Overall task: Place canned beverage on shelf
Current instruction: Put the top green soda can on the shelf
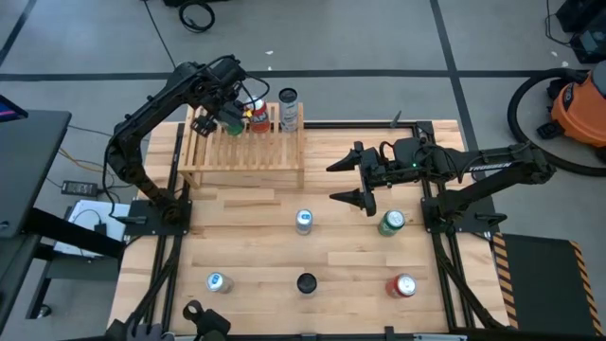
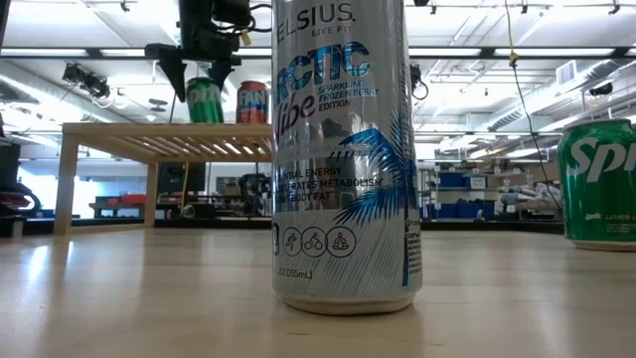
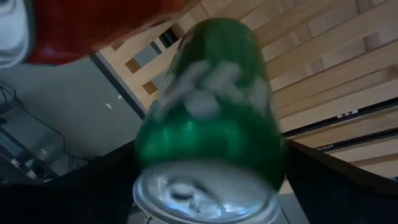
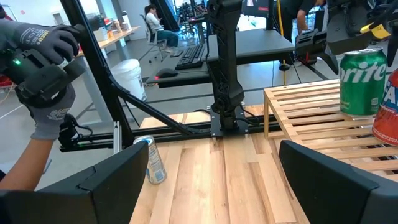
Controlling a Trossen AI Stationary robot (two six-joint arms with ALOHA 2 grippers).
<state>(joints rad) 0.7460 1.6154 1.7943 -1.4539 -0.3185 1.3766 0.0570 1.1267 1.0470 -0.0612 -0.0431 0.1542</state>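
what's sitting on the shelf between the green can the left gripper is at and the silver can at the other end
One red can stands between the green can at the left gripper and the silver can, on the shelf; the high view shows it.

We see two dark, jointed arms — matte black links. The right arm (image 1: 492, 170) bears pale lettering; cables trail along the left arm (image 1: 151, 114).

the room is bright, lit by long ceiling lights (image 2: 517, 52) seen in the low view. the wooden table (image 1: 256, 256) looks evenly lit from above, with only soft shadows. the big silver can (image 2: 343, 149) close to the low camera shows small shiny spots. in the left wrist view the green can (image 3: 208, 118) is very close and blurry.
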